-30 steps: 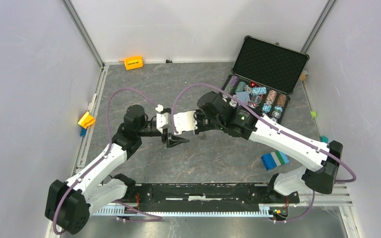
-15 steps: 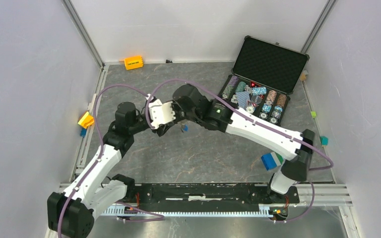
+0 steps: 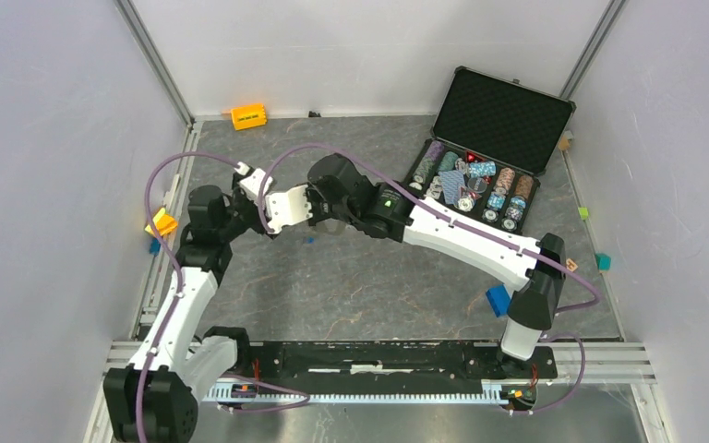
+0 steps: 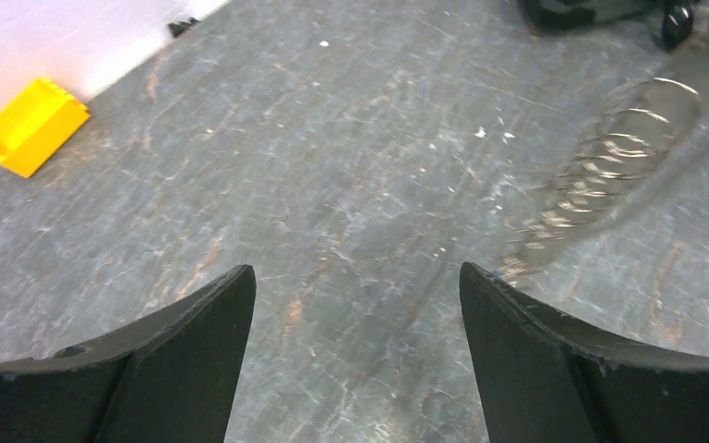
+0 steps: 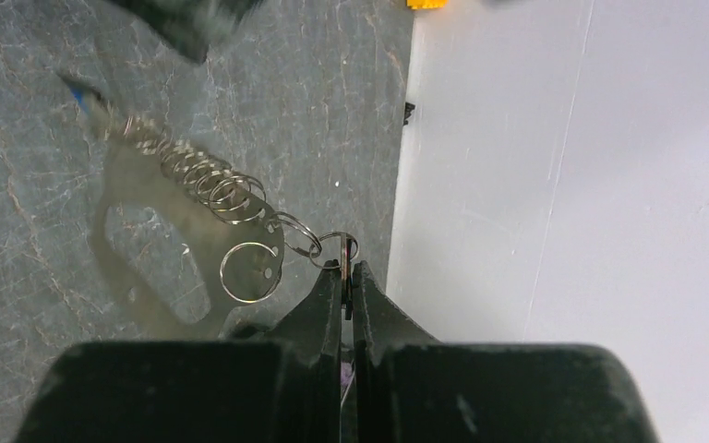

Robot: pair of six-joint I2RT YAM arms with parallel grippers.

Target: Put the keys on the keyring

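The R gripper (image 5: 346, 272) is seen pressed together, pinching the end ring of a chain of metal rings (image 5: 194, 180). The keyring (image 5: 120, 189), blurred, is seen along this chain, w/ the blue key (image 5: 80, 97) at its other end, left of the table (image 3: 378, 277) centre. The L gripper (image 4: 353, 272) is spread wide, nothing between, just left of the chain.

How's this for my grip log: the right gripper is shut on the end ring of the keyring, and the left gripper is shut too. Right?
Not quite: the left gripper is open, with nothing between its fingers, as the left wrist view shows. The right gripper is shut on the end ring of the keyring.
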